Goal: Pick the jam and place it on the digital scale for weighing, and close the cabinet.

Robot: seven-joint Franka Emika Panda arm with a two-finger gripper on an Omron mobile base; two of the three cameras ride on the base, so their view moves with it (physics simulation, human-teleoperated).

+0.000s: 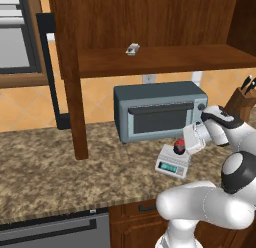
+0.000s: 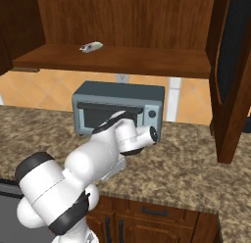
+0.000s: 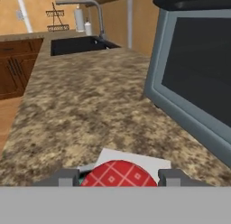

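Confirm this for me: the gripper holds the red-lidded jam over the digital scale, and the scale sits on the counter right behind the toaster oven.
Not quite. The gripper does hold the jam over the digital scale, but the scale sits in front of the toaster oven, not behind it, as the left base view shows.

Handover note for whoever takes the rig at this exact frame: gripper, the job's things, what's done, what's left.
Gripper: shut on the jam, one finger either side of its red lid.
Jam: at the scale, over its top; whether it already rests on the plate I cannot tell.
Scale: on the counter in front of the toaster oven.
Cabinet: doors open, a small grey-white item on its shelf.
Done: jam picked and brought to the scale.
Left: release the jam, back off, close the cabinet.
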